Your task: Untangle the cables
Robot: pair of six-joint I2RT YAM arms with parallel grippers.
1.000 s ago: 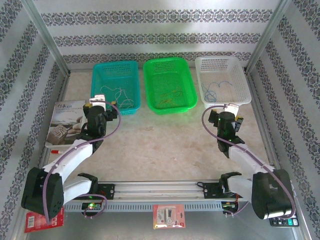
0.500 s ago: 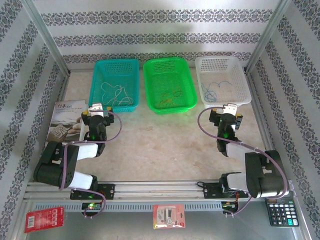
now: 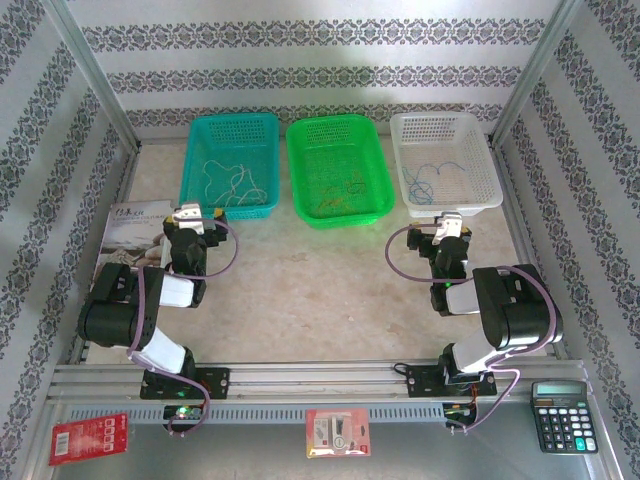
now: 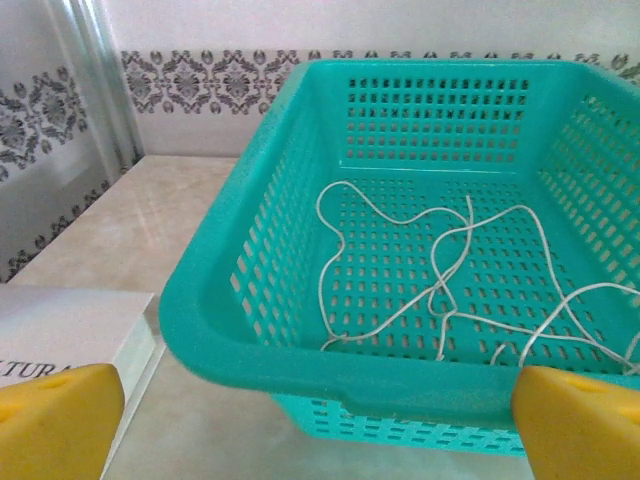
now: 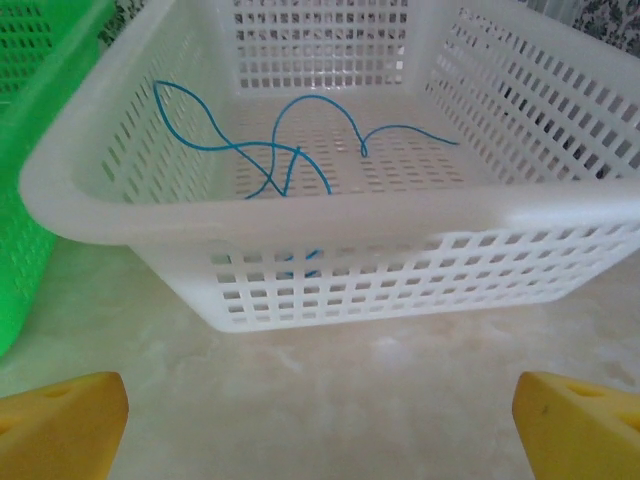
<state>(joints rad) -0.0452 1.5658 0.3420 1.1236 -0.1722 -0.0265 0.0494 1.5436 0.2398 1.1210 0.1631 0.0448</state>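
Evidently light and floppy, the thin cream-white cord (image 4: 438, 290) lies in the teal mesh basket (image 3: 190, 170) at upper left of the overhead view. The thin blue cord (image 5: 250, 147) lies in the white mesh basket (image 3: 488, 165) at upper right. Pinch a raised loop. The left gripper (image 3: 193, 215) and right gripper (image 3: 450, 222) are spread and empty.

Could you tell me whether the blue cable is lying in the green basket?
No, the blue cable lies inside the white basket, while the green basket stands beside it.
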